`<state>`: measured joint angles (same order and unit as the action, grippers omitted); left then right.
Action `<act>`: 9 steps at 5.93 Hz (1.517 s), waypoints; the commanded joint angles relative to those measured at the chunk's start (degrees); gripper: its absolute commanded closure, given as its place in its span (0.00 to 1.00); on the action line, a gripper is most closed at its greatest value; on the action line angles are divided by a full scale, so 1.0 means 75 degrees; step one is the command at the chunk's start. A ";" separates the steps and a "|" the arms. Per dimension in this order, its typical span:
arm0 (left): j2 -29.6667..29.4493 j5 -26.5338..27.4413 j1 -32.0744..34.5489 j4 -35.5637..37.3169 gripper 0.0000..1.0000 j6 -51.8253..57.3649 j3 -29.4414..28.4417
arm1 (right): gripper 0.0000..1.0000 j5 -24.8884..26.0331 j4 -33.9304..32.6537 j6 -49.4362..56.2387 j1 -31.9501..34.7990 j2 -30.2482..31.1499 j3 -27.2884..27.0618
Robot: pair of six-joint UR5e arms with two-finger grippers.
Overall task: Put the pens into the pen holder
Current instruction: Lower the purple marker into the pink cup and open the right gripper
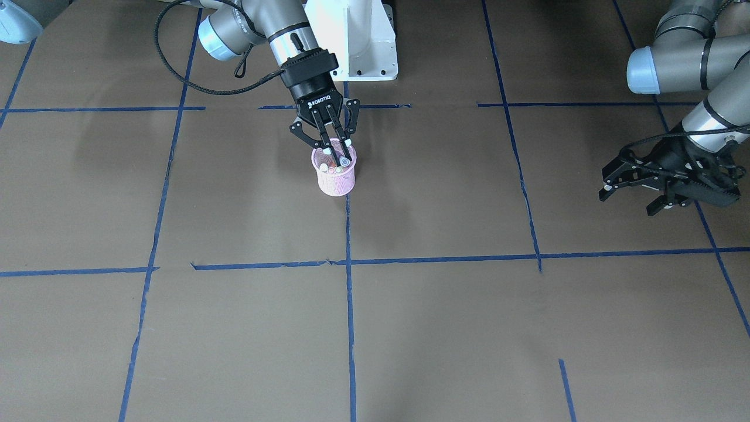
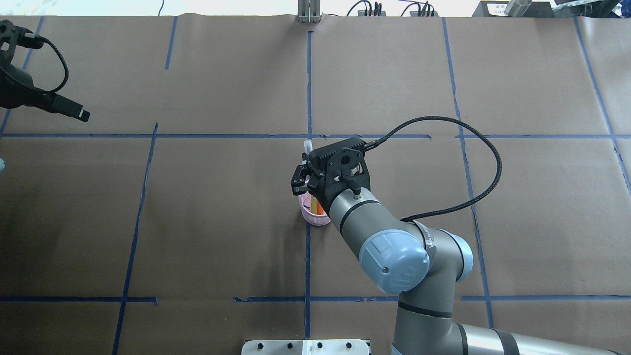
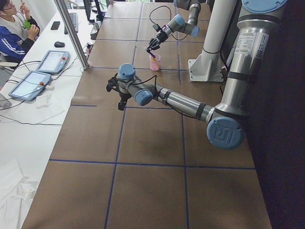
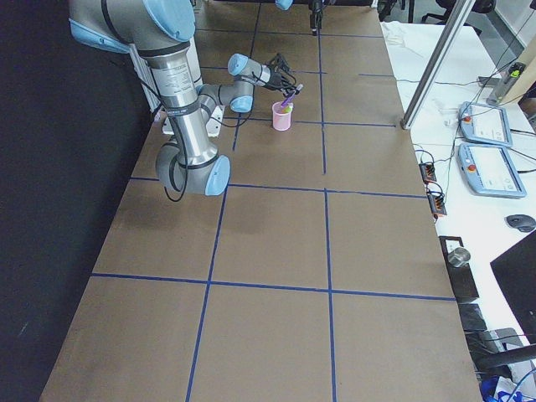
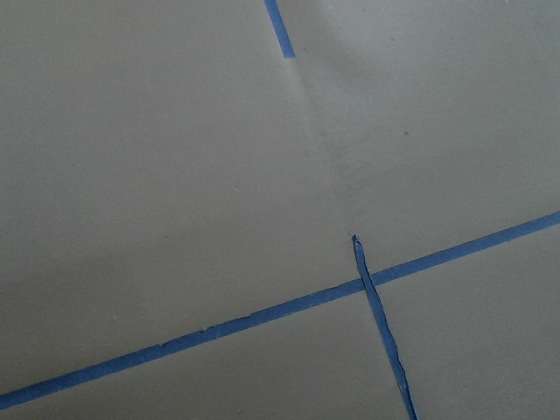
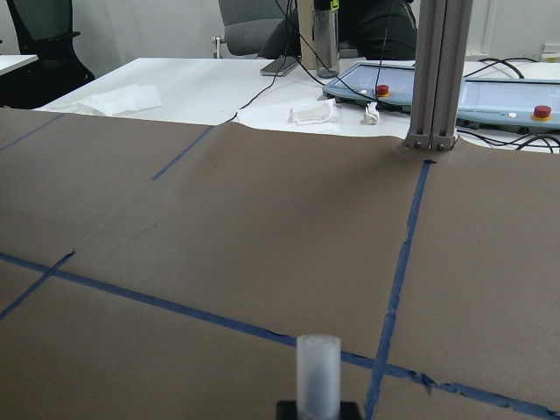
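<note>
brown paper (image 1: pixel 445 328), blue tape (image 1: pixel 350 328) grid, pen holder (image 1: pixel 337 179) on it; white desk (image 3: pixel 28 143).

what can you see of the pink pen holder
The pen holder is a small round pink wire-mesh cup, slightly tapered, standing upright on the brown table at a blue tape line. Pale cap ends show inside. The right gripper hangs just over its rim, holding a pen.

Pink wire-mesh pen holder (image 1: pixel 336 181); matt brown paper table cover (image 1: pixel 445 328); blue tape lines (image 1: pixel 350 328).
</note>
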<state>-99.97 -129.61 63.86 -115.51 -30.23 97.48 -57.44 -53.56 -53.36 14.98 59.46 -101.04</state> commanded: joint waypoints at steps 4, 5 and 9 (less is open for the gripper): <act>-0.0031 -0.0003 -0.0007 -0.0020 0.00 0.0211 -0.0154 | 0.00 0.0310 0.0074 0.0071 -0.0334 0.0030 -0.0121; -0.0031 -0.0003 0.0005 -0.0032 0.00 0.0211 -0.0154 | 0.00 0.0114 0.0051 0.0245 -0.0322 0.0064 -0.0412; 0.0005 -0.0108 0.0588 0.0479 0.00 0.0911 -0.0224 | 0.00 -0.2550 -0.1580 0.0692 0.1195 0.1035 -0.2121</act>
<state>-99.98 -130.05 66.55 -114.14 -25.45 96.05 -69.84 -59.63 -48.22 19.57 65.06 -113.37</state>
